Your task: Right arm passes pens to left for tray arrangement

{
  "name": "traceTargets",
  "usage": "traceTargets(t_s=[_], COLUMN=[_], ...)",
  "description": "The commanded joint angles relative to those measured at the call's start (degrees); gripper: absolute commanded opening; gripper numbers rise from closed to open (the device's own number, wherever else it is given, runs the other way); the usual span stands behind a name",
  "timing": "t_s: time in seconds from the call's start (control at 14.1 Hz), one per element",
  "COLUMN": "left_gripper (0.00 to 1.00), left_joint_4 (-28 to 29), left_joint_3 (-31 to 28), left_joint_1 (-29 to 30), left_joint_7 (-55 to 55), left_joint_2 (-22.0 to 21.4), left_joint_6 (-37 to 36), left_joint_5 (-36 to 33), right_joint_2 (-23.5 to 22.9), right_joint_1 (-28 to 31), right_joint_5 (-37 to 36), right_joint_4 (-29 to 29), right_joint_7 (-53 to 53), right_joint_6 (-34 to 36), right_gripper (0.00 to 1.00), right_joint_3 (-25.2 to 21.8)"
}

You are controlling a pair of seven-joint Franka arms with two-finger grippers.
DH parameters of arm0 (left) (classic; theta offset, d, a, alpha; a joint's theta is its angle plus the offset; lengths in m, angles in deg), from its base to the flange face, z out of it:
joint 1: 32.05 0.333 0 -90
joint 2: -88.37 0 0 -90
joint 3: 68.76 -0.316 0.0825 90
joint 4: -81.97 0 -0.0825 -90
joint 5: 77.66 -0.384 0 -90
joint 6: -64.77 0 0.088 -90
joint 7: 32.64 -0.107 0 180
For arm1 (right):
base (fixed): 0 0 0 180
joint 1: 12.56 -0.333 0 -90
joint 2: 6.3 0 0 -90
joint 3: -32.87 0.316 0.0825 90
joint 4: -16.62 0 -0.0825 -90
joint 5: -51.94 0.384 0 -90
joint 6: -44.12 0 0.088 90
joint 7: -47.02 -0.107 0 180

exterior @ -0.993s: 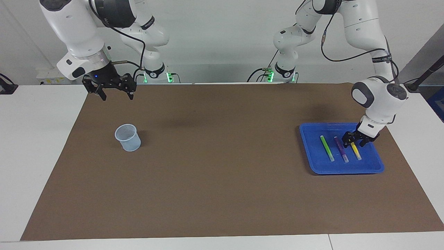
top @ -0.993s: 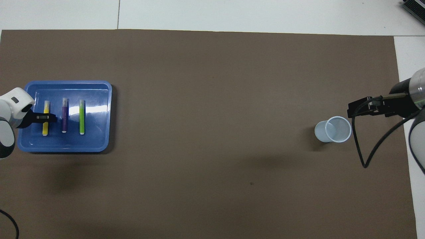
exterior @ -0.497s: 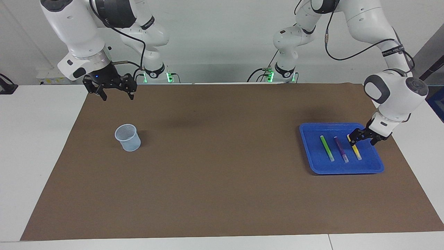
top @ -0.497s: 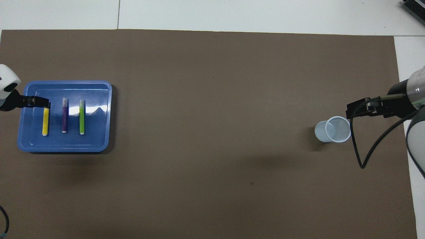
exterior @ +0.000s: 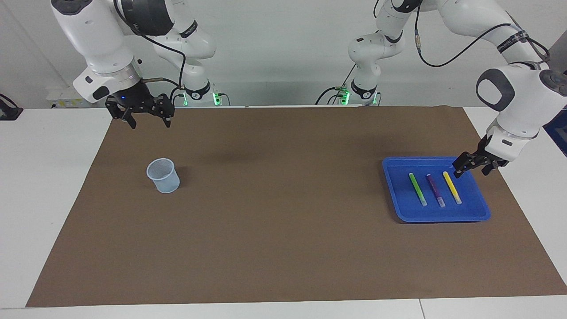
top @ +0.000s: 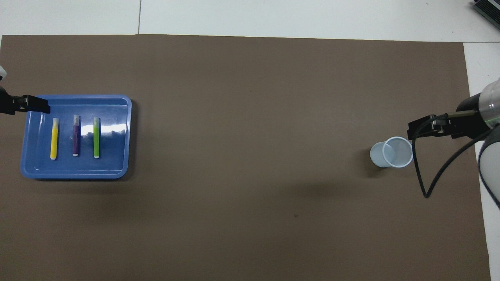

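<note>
Overhead view shows it best: all three pens are lying in the blue tray (top: pixel 117 171), side by side and roughly parallel with gaps between them. The yellow pen (top: pixel 54 139) is nearest the left arm's end of the counter (exterior: pixel 274 230), the purple pen (top: pixel 76 135) is in the middle, and the green pen (top: pixel 96 137) is on the side toward the translucent cup (top: pixel 391 152). The tray sits way over at the left arm's end, and the cup is well apart from it at the right arm's end.

The left tool (exterior: pixel 473 164) is up in the air over the tray's corner nearest the robots, jaws wide and holding nothing. The right tool (exterior: pixel 144 116) hangs over the counter edge near its own base, with the cup just in front of it. It's also wide open and empty, and that arm just waits.

Honestly this looks basically done to me, so what's left to go wrong is mostly about the exit. The left tool is well above the tray rim, but if it sinks and swings sideways instead of staying clear, a finger could clip the rim and shove the tray. These are round pens on slick plastic, so they'd roll and the neat row would be gone. A dip could also nudge the yellow pen, since it's the closest one. The cup looks light too, so a careless right arm move could tip it.
</note>
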Motion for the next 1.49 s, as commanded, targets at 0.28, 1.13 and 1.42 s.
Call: traceTargets(t_s=[0.28, 1.13, 1.42], left_gripper=[1.00, 1.00, 1.00], left_joint_4=[-6.5, -3.9, 2.0], left_joint_3=[-0.3, -2.9, -3.8], left_joint_1=[-7.4, -14.1, -15.2], left_joint_7=[8.2, 9.2, 9.3], left_joint_2=[-3.1, -14.6, -18.5], left_joint_6=[-11.1, -22.7, -19.6], left_joint_5=[-0.4, -0.3, -0.4], right_joint_2=[1.1, 1.1, 1.1], right_joint_1=[0.5, 0.5, 0.5], right_joint_5=[1.0, 1.0, 1.0], right_joint_4=[-1.4, -1.4, -1.4], right_joint_7=[-0.4, -0.4, -0.4], right_joint_6=[-0.5, -0.5, -0.5], right_gripper=[1.00, 1.00, 1.00], right_joint_3=[0.0, 0.0, 0.0])
